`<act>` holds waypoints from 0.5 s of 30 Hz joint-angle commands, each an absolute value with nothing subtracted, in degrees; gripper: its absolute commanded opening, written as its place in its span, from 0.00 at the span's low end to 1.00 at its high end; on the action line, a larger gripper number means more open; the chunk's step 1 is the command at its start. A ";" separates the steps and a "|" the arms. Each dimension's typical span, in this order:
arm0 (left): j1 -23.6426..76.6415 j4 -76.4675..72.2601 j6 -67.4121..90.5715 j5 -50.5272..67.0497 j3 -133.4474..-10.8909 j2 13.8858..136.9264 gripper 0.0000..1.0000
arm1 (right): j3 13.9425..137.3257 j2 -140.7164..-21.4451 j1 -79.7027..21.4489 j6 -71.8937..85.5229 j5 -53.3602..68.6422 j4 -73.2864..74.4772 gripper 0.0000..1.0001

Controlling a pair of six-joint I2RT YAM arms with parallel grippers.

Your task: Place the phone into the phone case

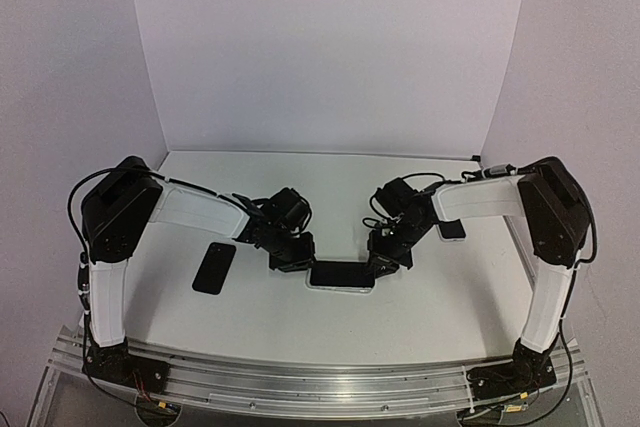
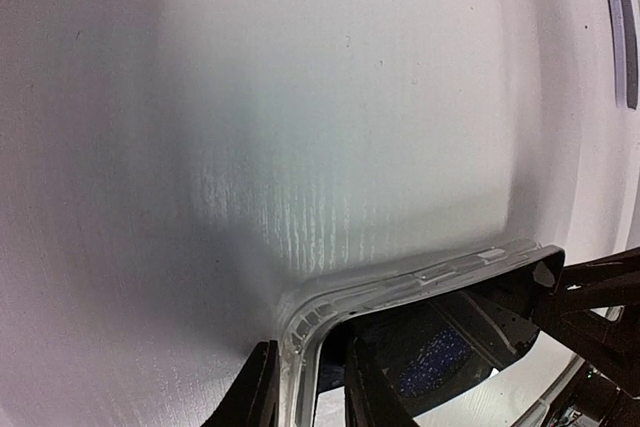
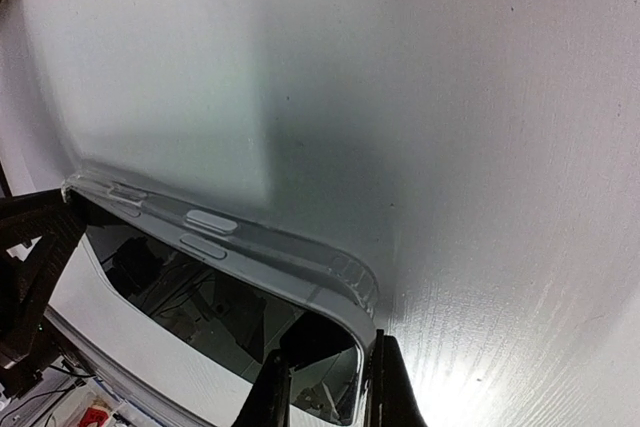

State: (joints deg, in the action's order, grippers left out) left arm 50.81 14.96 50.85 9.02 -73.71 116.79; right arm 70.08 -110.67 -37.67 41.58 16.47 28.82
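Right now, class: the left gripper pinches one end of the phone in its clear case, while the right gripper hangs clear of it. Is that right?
Not quite. The right gripper stands part open around the edge of the clear case, at the opposite end, as the right wrist view shows. The left gripper is opening around its end.

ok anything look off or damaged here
Nothing stands out. The clear plastic phone case with the black glossy phone looks level between the left gripper and right gripper, which stand open at its ends. No cracks show; whether the phone is fully seated I cannot tell.
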 commanded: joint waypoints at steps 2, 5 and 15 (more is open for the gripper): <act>52.79 15.27 50.67 15.04 -70.52 117.27 0.23 | 73.55 -111.59 -40.26 42.70 18.39 26.63 0.12; 53.09 13.98 50.28 17.17 -70.00 117.25 0.24 | 74.71 -112.47 -40.84 43.33 18.23 26.63 0.11; 53.98 11.10 50.27 21.09 -69.32 117.89 0.25 | 78.93 -117.68 -44.70 44.88 17.44 26.63 0.11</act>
